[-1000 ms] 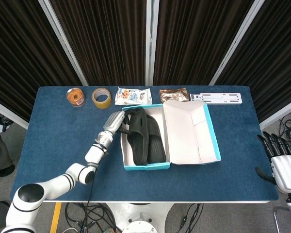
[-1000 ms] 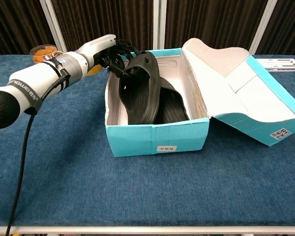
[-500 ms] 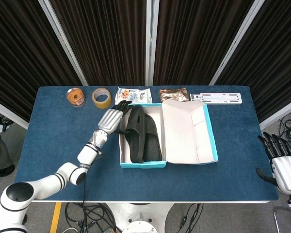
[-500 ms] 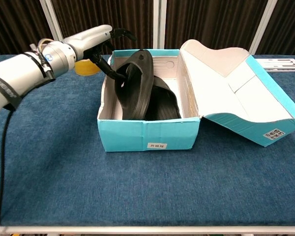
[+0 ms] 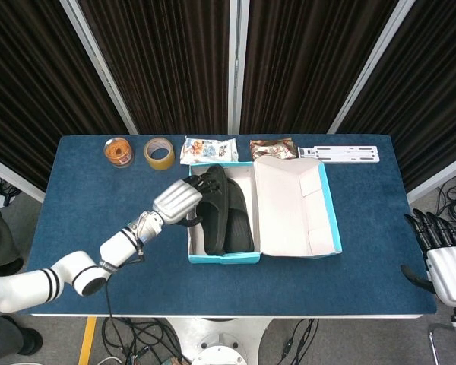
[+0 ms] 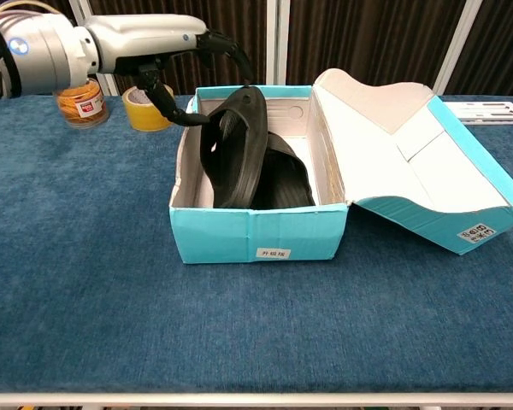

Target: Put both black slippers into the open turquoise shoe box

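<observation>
The open turquoise shoe box [image 5: 223,257] [image 6: 256,236] stands mid-table, its lid [image 6: 410,149] folded out to the right. Both black slippers are inside it. One slipper [image 6: 233,147] [image 5: 215,199] leans on its edge against the left wall, and the other [image 6: 288,178] [image 5: 240,226] lies flat beside it. My left hand [image 5: 178,200] [image 6: 158,41] hovers above the box's left rear corner with fingers spread and arched over the leaning slipper, holding nothing. My right hand [image 5: 443,255] hangs off the table's right front corner, fingers apart and empty.
Along the back edge lie a clear jar with orange contents, a yellow tape roll [image 5: 159,153] [image 6: 145,108], two snack packets [image 5: 209,150] [image 5: 272,147] and a white bracket [image 5: 339,153].
My left hand has let go of the leaning slipper and risen above the box. The box slid slightly left earlier; the slipper stays propped inside.
</observation>
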